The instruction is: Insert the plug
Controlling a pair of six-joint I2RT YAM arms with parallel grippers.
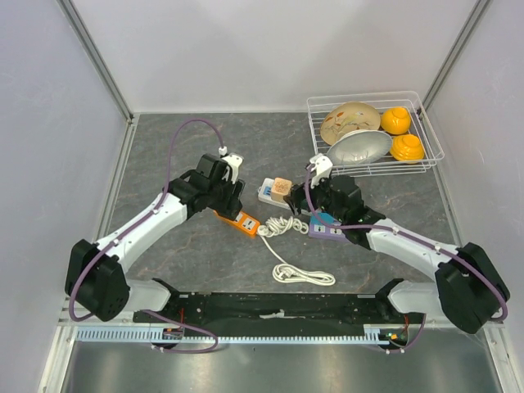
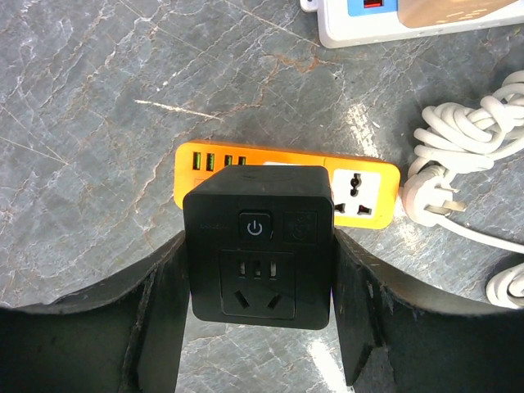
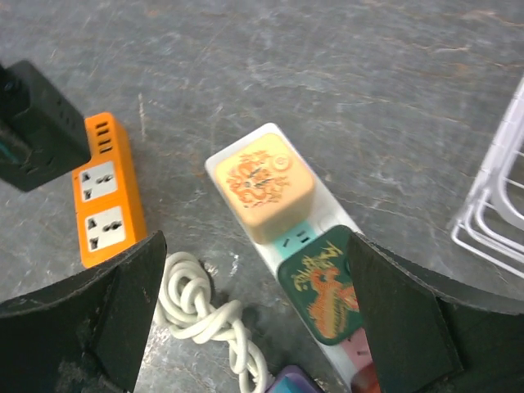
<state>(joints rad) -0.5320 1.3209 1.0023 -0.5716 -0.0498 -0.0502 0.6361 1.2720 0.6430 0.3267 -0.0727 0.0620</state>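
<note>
**Grey marble desk with two robot arms over power strips**

Grey veined stone covers the desk (image 1: 164, 147), with pale walls on three sides. At the far right corner sits a white wire basket (image 1: 431, 131) holding a cream bowl (image 1: 350, 121), a silver bowl (image 1: 359, 147) and two orange pieces (image 1: 395, 120).

The left end effector (image 2: 260, 254) grips a black cube adapter (image 2: 259, 246), one finger pressed on each side. The adapter has a power button and a socket on its upper face. It hangs above the USB end of an orange power strip (image 2: 364, 190), leaving both of the strip's sockets uncovered. Its prongs are not seated.

The right end effector (image 3: 255, 240) is spread wide and holds nothing. It hangs above a white power strip (image 1: 266, 193). A peach cube plug (image 3: 264, 184) sits on that strip, with a green cube plug (image 3: 321, 282) next to it, close to the right-hand finger.

A knotted white cable (image 3: 196, 307) lies on the desk between the two strips.
</note>
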